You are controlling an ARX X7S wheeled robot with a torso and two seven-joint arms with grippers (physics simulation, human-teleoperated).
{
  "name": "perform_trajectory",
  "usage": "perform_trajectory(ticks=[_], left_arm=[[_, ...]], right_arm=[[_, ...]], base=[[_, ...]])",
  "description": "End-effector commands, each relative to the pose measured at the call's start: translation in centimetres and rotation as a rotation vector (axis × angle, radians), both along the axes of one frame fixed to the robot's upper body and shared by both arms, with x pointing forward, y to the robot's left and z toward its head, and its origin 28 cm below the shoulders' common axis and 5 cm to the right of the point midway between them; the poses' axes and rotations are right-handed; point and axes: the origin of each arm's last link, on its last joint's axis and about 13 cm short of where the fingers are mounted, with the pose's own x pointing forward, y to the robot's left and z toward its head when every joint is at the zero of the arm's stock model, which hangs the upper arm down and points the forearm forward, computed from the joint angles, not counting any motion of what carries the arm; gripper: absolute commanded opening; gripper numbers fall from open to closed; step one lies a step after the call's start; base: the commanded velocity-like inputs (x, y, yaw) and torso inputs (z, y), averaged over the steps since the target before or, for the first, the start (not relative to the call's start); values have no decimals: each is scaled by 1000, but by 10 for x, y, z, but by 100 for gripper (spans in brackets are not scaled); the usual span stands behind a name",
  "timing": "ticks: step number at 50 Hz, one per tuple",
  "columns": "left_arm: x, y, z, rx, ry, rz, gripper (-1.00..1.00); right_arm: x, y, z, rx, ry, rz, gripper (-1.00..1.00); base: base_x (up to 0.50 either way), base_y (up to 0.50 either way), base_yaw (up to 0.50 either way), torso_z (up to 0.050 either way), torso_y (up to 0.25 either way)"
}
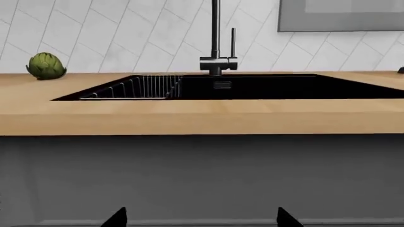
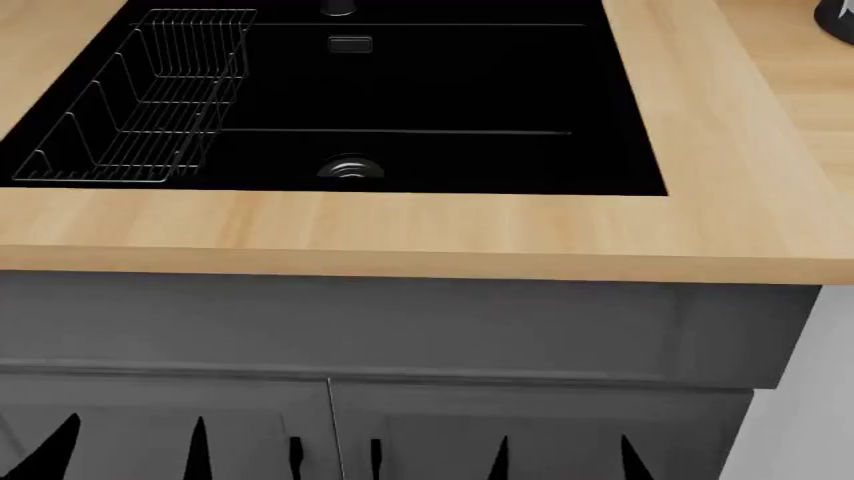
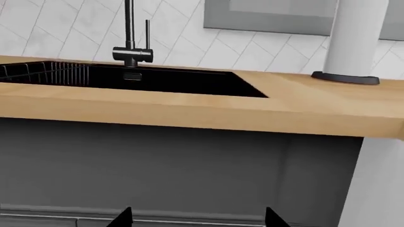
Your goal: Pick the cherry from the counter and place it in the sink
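Cherry unseen in all views; sink set into bench.
Both claws held low before the cabinets, apparently spread, empty. Cherry judged light, smooth, easily bruised: grip gently across its middle.

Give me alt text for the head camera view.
A black sink set in a light wood counter, with a wire rack at its left and a round drain. Grey cabinet fronts below; no cherry is visible.
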Motion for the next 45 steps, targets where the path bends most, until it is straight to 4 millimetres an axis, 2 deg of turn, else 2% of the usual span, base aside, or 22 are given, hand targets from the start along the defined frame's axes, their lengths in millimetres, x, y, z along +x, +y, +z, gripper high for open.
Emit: perform_trajectory(ticks=[1, 3, 4, 5, 6, 21, 32, 36, 45], left_arm=[[1, 2, 25, -3, -53, 4, 100], [1, 3, 30, 1, -56, -1, 100], [12, 12, 72, 113, -157, -47, 100], [8, 10, 80, 121, -135, -47, 100], [6, 9, 85, 156, -237, -57, 100], [7, 11, 94, 147, -242, -41, 100], [12, 22, 120, 128, -167, -17, 100], [13, 28, 130, 134, -146, 20, 100], [14, 44, 147, 119, -135, 116, 100]], right_arm=[[0, -1, 23, -26, -61, 7, 100], [1, -1, 29, -27, -73, 14, 100], [4, -8, 61, -84, -125, 20, 100], [1, -8, 64, -95, -84, 13, 100], [2, -8, 70, -95, -156, -9, 100], [5, -10, 82, -45, -189, -10, 100], [7, -23, 112, -26, -132, 14, 100], [5, -31, 124, -97, -123, -19, 100], [6, -44, 139, -97, -115, -78, 100]], base=[[0, 0, 0, 0, 0], [0, 0, 0, 0, 0], [0, 0, 0, 0, 0], [0, 0, 0, 0, 0], [0, 0, 0, 0, 0], [0, 0, 0, 0, 0], [0, 0, 0, 0, 0], [0, 0, 0, 0, 0], [0, 0, 0, 0, 0]])
